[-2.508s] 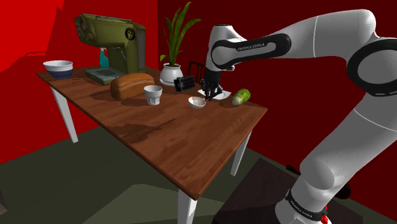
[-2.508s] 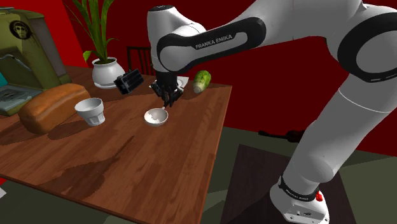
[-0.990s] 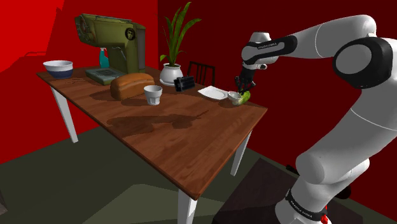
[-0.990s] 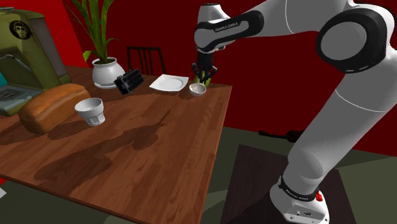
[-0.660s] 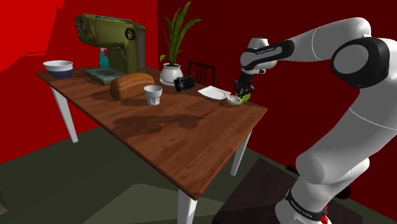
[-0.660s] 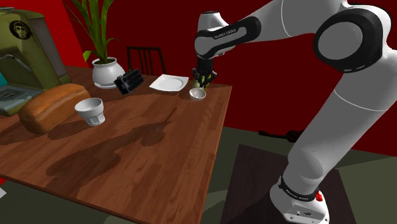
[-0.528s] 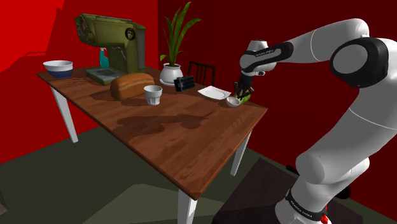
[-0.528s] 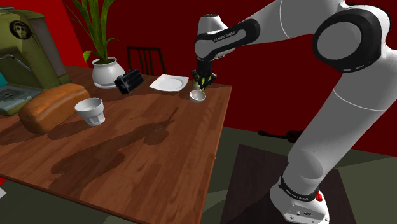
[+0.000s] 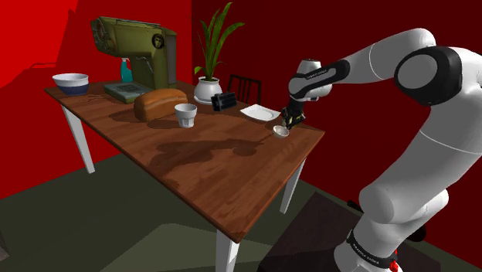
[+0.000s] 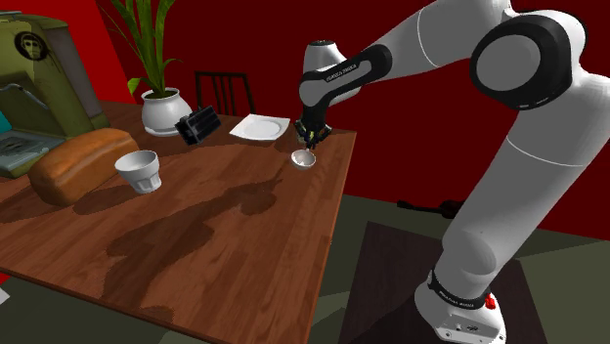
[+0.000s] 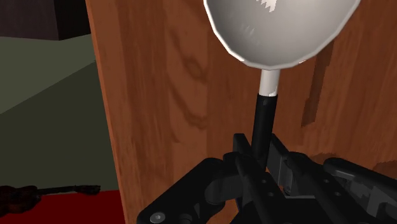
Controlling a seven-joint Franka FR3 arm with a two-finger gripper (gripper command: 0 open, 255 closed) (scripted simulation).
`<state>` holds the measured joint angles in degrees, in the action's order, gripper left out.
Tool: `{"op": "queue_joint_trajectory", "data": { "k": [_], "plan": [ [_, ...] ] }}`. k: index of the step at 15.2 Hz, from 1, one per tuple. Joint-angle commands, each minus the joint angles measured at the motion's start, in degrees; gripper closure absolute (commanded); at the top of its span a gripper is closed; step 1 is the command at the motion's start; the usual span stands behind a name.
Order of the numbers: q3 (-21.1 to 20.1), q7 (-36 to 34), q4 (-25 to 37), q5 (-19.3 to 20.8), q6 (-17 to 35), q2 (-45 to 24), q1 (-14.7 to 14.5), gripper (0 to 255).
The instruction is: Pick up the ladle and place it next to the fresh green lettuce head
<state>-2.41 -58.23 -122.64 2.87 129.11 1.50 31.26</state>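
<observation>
The tool [image 9: 288,118] was closed on the ladle [image 9: 281,131]. In the wrist view its two black fingers pressed against the ladle's black handle on either side. The ladle hung bowl-down from the grip: a pale grey-white bowl, a short white neck, then the dark handle running up between the fingers.

In the shoulder view the bowl sat at seven o'clock from the tool, low over the wooden tabletop [image 9: 208,166] and close to its three o'clock corner. Whether it touched the wood could not be told.

A white plate [image 9: 259,113] lay near the bowl at ten o'clock, apart from it. Beyond the plate in the same direction sat a small black object [image 9: 224,101] and a potted plant [image 9: 207,89]. A white cup [image 9: 185,115] and a loaf of bread [image 9: 160,103] stood well off at nine o'clock.

In the wrist view the bowl's hollow faced the camera, over wood near the tabletop's edge, with dull green floor [image 11: 44,76] past it.
</observation>
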Motion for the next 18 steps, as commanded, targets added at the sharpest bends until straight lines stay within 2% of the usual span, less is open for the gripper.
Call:
{"op": "queue_joint_trajectory", "data": {
  "k": [1,15,18],
  "plan": [
    [0.0,0.0,-1.1,0.1,1.5,-0.3,0.0,255],
    [0.1,-1.0,-5.9,1.0,12.0,-6.1,0.1,255],
    [0.1,-1.0,-5.9,1.0,12.0,-6.1,0.1,255]
  ]
}}
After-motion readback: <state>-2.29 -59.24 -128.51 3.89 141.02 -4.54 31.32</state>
